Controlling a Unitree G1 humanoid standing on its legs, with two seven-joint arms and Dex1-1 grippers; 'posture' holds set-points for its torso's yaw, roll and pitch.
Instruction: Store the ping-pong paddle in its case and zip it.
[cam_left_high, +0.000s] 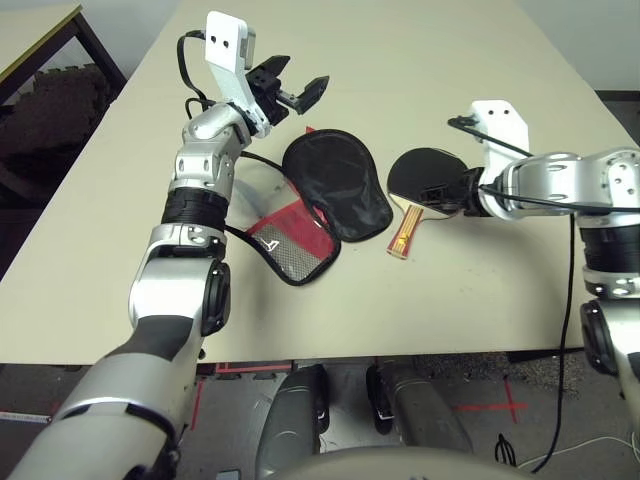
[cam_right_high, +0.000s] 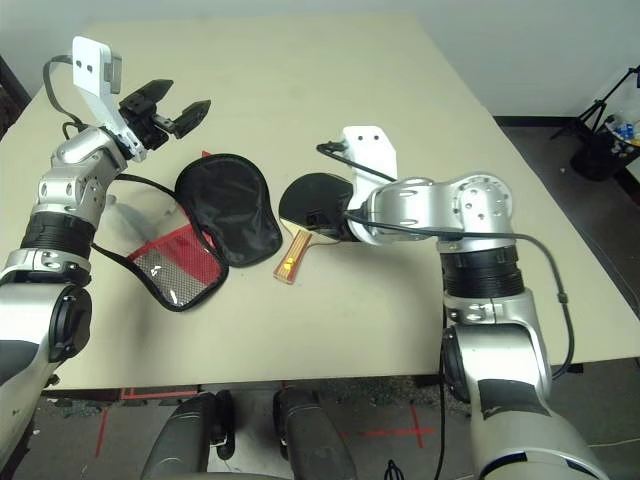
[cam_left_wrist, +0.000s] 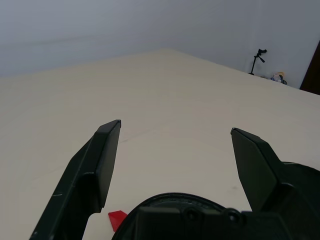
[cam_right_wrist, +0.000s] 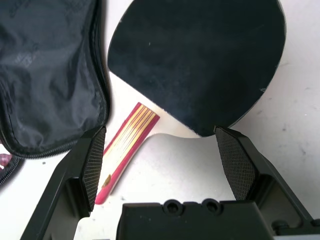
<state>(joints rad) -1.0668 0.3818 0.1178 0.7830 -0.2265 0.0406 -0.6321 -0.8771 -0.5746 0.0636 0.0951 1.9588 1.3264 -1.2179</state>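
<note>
Nearest the head camera, two silver forearms reach out over a pale tan surface (cam_left_high: 420, 300). Between them lies the ping-pong paddle (cam_left_high: 425, 180), flat on the surface, its round black face away from the robot and its striped wooden handle angled back toward it. Just to its left, close but apparently not touching, lies the case (cam_left_high: 335, 185); its black half is spread open, and its red half with the mesh pocket is folded out toward the robot, the zipper edge loose.

The right gripper (cam_right_wrist: 160, 150) hangs close over the near edge of the paddle's blade, pointing down at it. Its jaws stand wide apart and hold nothing. In the right wrist view one finger sits over the handle and the other just past the blade's edge.

The left gripper (cam_left_high: 297, 88) is raised above the surface beyond the case, with its jaws also wide apart and empty.

The step in hand looks like picking up the paddle, so the task is only beginning. A good grasp would probably take the handle or the blade's neck, not the broad flat face, which is wider and lies flush. Lowering until the finger pads bracket the wood, then closing squarely, should keep the paddle from skidding. The left gripper will likely need to hold the case's open flap steady for insertion.
</note>
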